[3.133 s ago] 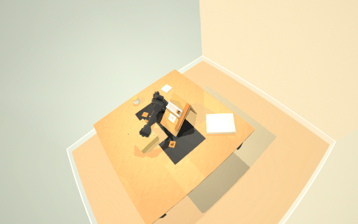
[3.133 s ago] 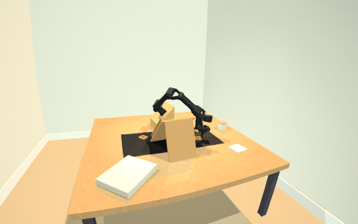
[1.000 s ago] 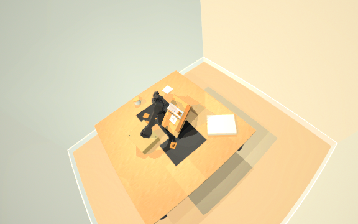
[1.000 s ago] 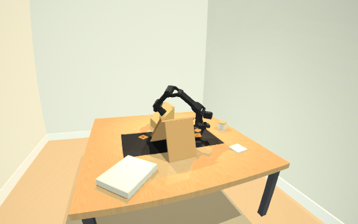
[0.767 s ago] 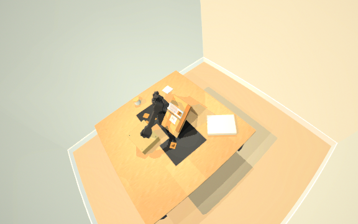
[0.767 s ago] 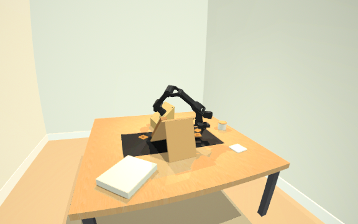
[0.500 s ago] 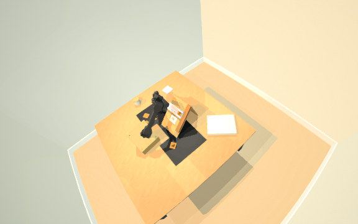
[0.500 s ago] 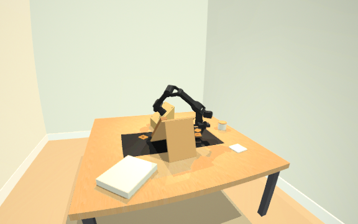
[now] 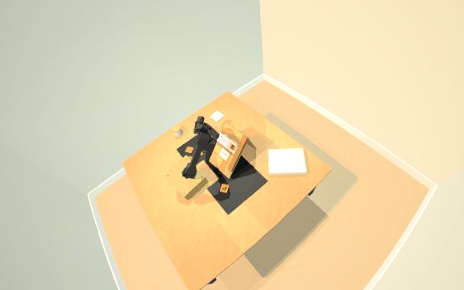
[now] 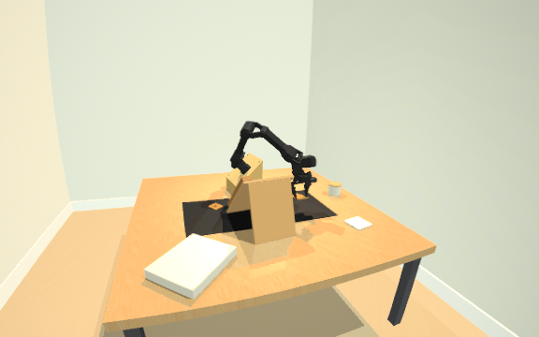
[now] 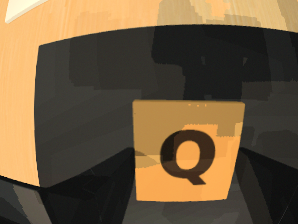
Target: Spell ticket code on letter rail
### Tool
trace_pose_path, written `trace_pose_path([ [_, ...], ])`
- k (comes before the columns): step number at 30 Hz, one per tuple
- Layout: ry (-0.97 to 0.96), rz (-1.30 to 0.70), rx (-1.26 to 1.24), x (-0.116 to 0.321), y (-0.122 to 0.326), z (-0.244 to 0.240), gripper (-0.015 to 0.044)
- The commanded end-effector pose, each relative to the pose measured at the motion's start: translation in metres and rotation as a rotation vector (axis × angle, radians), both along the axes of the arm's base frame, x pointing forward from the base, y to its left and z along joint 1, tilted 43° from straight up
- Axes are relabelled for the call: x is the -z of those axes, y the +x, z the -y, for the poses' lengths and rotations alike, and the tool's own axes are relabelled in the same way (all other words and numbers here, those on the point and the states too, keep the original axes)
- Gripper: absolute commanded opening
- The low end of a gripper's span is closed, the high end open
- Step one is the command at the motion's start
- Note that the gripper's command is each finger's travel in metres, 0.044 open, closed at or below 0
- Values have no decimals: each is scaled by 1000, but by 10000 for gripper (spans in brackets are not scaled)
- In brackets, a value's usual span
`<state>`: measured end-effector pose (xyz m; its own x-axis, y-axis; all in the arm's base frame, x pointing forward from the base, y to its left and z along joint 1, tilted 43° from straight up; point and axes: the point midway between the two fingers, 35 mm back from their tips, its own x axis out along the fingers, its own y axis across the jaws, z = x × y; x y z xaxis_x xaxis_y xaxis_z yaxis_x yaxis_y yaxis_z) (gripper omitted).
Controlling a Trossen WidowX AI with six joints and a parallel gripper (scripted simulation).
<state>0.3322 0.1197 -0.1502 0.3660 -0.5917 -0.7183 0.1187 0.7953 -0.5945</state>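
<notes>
My gripper is shut on the orange Q tile, whose letter stands upright in the wrist view, above the dark mat. The sloped board stands beside the arm; its back panel faces the exterior view. An orange tile sits in the pale rail. A white card with a mark too small to read is on the board. One loose tile lies on the mat, another tile at its other end.
A large white box lies beyond the board. A small white card and a jar stand near one table edge. A tan block is by the arm's base.
</notes>
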Motion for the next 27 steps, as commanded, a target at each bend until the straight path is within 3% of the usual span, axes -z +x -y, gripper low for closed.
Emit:
trace_pose_path([
  [1, -12, 62, -104, -20, 6, -8, 0],
  [16, -111, 260, -389, -88, 10, -32, 0],
  [27, -117, 269, -399, -90, 9, -33, 0],
])
